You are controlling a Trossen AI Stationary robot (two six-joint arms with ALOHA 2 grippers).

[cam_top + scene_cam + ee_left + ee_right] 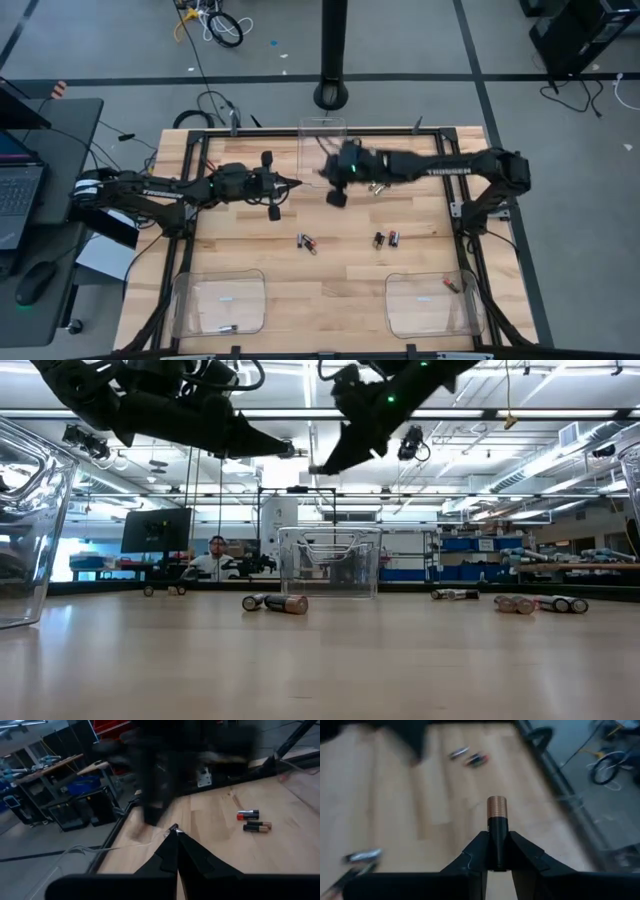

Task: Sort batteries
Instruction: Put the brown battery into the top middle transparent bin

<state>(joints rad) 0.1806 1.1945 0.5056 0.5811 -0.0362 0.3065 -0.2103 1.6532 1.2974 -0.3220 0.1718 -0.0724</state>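
My right gripper [496,837] hangs high over the table's far middle, shut on a black battery with a copper end [496,817]; in the high view it is beside the far clear bin [322,140]. My left gripper [174,831] is shut and holds nothing; it hovers just to the left [290,183], pointing toward the right arm. Loose batteries lie on their sides on the wood in small groups [305,242], [385,239], [378,187]. My right gripper pinches the battery's black body [496,827] between its two fingers. The battery lies along the fingers, with its copper end [496,806] sticking out ahead of them. The fingers slant down toward the table's left, and the battery is lifted clear of the table.
Two clear bins stand at the near edge, one at the left [218,303] and one at the right [430,303], each with a battery or two inside. In the low view batteries lie across the table's middle [275,603], [540,604]. A person sits in the room beyond the table [215,560].
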